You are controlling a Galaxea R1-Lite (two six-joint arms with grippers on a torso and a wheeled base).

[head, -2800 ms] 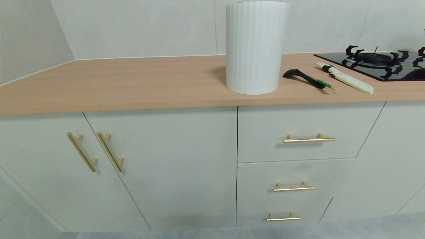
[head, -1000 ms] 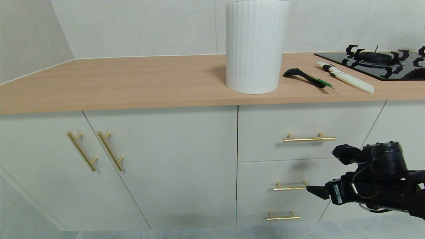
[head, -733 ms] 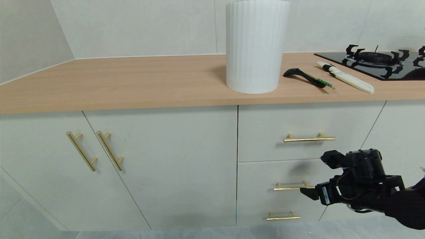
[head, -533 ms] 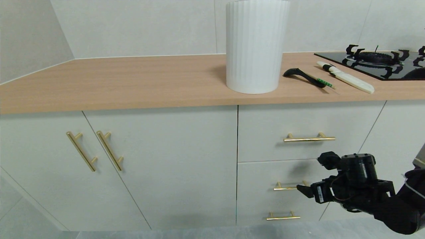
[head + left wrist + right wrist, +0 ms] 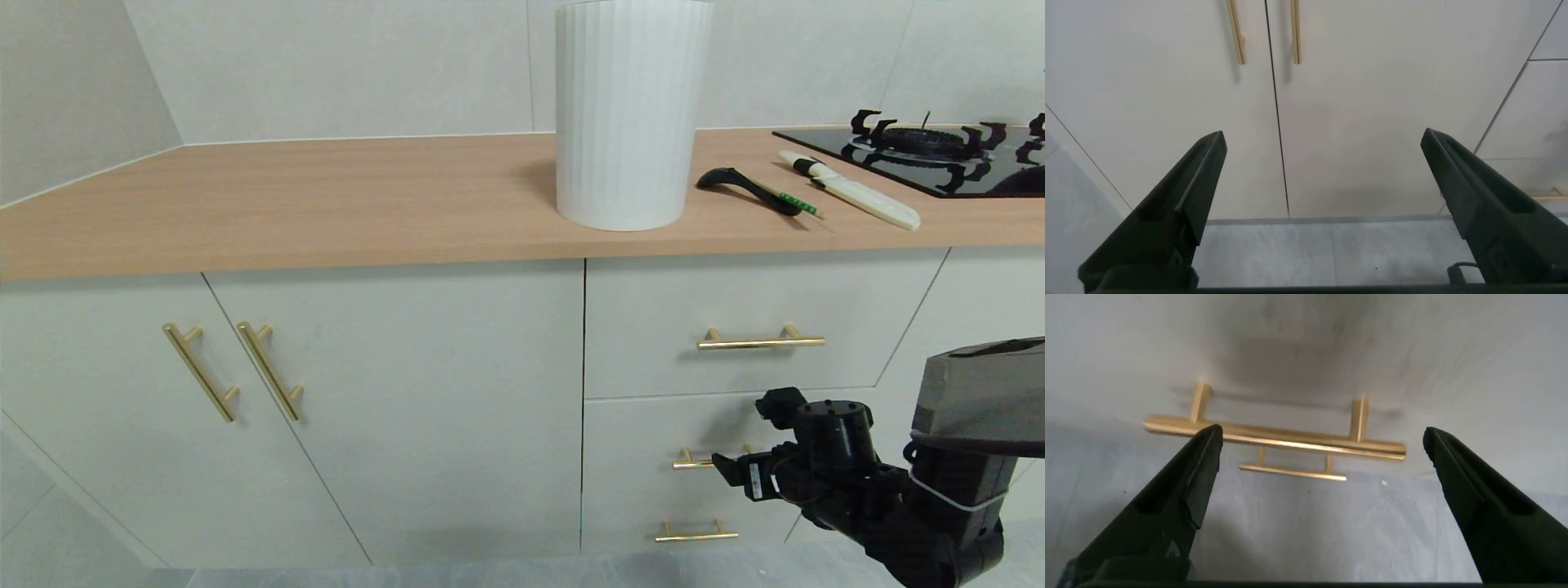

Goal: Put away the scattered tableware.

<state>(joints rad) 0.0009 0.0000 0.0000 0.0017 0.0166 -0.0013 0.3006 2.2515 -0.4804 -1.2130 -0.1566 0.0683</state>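
Observation:
On the wooden counter (image 5: 326, 204) lie a black spoon (image 5: 744, 188), a green-banded chopstick (image 5: 796, 203) and a white knife (image 5: 853, 193), to the right of a tall white ribbed container (image 5: 624, 114). My right gripper (image 5: 744, 433) is open in front of the middle drawer, at the right end of its gold handle (image 5: 694, 463). In the right wrist view the right gripper (image 5: 1323, 437) has its fingers wide apart, with that handle (image 5: 1274, 438) ahead of them and untouched. My left gripper (image 5: 1323, 143) is open and empty, facing the double cabinet doors low down.
A black gas hob (image 5: 931, 151) sits at the counter's right end. The top drawer handle (image 5: 761, 343) and bottom drawer handle (image 5: 695, 536) are above and below my right gripper. Two door handles (image 5: 237, 371) are on the left cabinet. Grey floor (image 5: 1315, 253) lies below.
My right arm has come into view from the right and moved left and slightly down to the middle drawer handle, still open. The things on the counter have not moved.

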